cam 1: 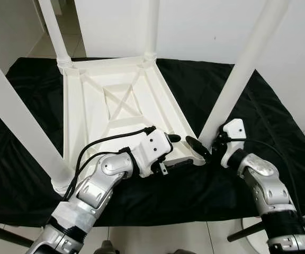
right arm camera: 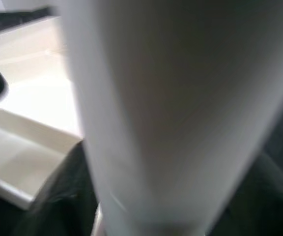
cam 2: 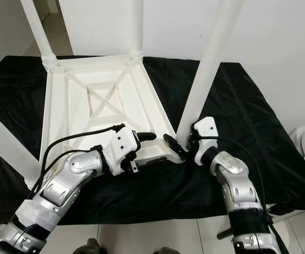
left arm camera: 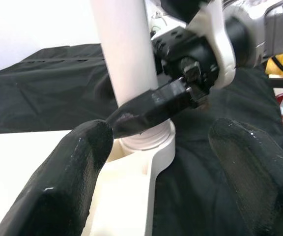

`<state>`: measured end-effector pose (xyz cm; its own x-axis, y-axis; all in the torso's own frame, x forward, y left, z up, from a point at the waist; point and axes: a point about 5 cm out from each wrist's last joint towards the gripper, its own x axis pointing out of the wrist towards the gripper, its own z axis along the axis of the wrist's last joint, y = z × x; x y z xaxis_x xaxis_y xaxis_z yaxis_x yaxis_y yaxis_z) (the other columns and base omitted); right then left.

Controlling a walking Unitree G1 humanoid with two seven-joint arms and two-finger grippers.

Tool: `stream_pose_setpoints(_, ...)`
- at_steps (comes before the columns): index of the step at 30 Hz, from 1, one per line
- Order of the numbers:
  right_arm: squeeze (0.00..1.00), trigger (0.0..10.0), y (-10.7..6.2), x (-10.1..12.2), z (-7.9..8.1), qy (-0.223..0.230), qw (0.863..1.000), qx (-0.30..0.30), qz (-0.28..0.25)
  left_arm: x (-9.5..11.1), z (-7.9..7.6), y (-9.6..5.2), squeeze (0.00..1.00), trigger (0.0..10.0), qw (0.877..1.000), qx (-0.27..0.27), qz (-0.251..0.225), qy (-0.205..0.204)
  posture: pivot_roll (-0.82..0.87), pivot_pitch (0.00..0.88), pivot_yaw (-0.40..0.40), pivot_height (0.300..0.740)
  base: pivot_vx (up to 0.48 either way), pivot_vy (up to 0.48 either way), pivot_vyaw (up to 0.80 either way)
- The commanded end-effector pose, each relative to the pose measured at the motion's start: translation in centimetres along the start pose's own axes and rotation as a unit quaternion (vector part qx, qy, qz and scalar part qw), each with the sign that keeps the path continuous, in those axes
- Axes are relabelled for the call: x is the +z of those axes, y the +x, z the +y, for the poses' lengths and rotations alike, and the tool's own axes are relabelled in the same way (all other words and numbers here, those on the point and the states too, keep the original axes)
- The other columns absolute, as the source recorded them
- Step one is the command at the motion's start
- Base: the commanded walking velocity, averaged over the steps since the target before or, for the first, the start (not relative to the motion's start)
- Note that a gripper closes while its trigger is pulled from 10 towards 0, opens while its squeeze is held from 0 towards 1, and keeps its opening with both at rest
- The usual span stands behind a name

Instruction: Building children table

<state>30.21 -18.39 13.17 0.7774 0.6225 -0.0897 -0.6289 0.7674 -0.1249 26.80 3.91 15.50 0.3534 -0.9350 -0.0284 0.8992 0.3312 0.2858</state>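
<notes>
Four white legs are fencing in the upturned tabletop; open black cloth is lying right.

A black cloth is lying spread across the middle of the frame. White wall is filling the top, and pale floor tiles are showing along the bottom edge.

Probably a home: white wall, tiled floor, black cloth.
</notes>
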Motion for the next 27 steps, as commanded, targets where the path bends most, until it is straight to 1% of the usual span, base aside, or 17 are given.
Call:
stream_pose_setpoints(1, 0.0, 0.0, 0.23, -0.44, 0.31, 0.003, 1.0, 0.019, 0.013, -0.08, -0.15, -0.06, 0.0, 10.0, 1.0, -0.012, 0.007, 0.002, 0.02, 0.0, -0.033, 0.74, 0.0, 0.0, 0.0)
stream_pose_setpoints(4, 0.0, 0.0, 0.1, -0.73, 0.3, 0.01, 0.999, 0.031, 0.015, -0.1, -0.13, -0.11, 0.0, 10.0, 1.0, -0.009, 0.007, 0.001, 0.03, 0.0, -0.035, 0.74, 0.0, 0.0, 0.0)
stream_pose_setpoints(11, 0.0, 0.0, -0.08, -1.11, 0.15, 0.016, 0.999, 0.037, 0.016, -0.08, -0.23, -0.08, 0.0, 10.0, 1.0, -0.009, 0.006, 0.0, 0.03, 0.0, -0.035, 0.74, 0.0, 0.0, 0.0)
stream_pose_setpoints(12, 0.0, 10.0, -0.18, -1.12, 0.17, 0.015, 1.0, 0.023, 0.009, -0.06, -0.25, -0.05, 0.0, 10.0, 1.0, -0.012, 0.006, 0.0, 0.02, 0.0, -0.028, 0.74, 0.0, 0.0, 0.0)
stream_pose_setpoints(16, 0.0, 10.0, -0.09, -1.04, 0.3, 0.021, 1.0, 0.013, 0.005, -0.06, -0.21, -0.07, 0.0, 10.0, 1.0, -0.013, 0.006, 0.0, 0.01, 0.0, -0.022, 0.74, 0.0, 0.0, 0.0)
stream_pose_setpoints(19, 0.0, 10.0, 0.37, -0.9, 0.66, 0.021, 0.999, -0.03, 0.022, -0.09, -0.42, 0.08, 0.0, 10.0, 1.0, -0.02, 0.006, -0.001, -0.01, 0.0, -0.02, 0.74, 0.0, 0.0, 0.0)
stream_pose_setpoints(20, 0.0, 10.0, 0.37, -0.9, 0.66, 0.021, 0.999, -0.03, 0.022, -0.09, -0.42, 0.08, 0.0, 10.0, 1.0, -0.02, 0.006, -0.001, -0.01, 0.0, -0.02, 0.74, 0.0, 0.0, 0.0)
stream_pose_setpoints(23, 0.0, 10.0, 0.53, -0.98, 0.69, 0.01, 0.996, -0.079, 0.034, -0.11, -0.47, 0.11, 0.0, 10.0, 1.0, -0.022, 0.006, -0.003, -0.01, 0.0, -0.019, 0.74, 0.0, 0.0, 0.0)
stream_pose_setpoints(24, 0.0, 10.0, 0.53, -0.98, 0.69, 0.01, 0.996, -0.079, 0.034, -0.11, -0.47, 0.11, 0.0, 10.0, 1.0, -0.022, 0.006, -0.003, -0.01, 0.0, -0.019, 0.74, 0.0, 0.0, 0.0)
stream_pose_setpoints(25, 0.0, 10.0, 0.61, -0.97, 1.1, 0.012, 0.995, -0.092, 0.033, -0.13, -0.51, 0.1, 0.0, 10.0, 1.0, -0.023, 0.006, -0.004, -0.01, 0.0, -0.017, 0.74, 0.0, 0.0, 0.0)
stream_pose_setpoints(27, 0.0, 10.0, 0.61, -0.97, 1.1, 0.012, 0.995, -0.092, 0.033, -0.13, -0.51, 0.1, 0.0, 10.0, 1.0, -0.023, 0.006, -0.004, -0.01, 0.0, -0.017, 0.74, 0.0, 0.0, 0.0)
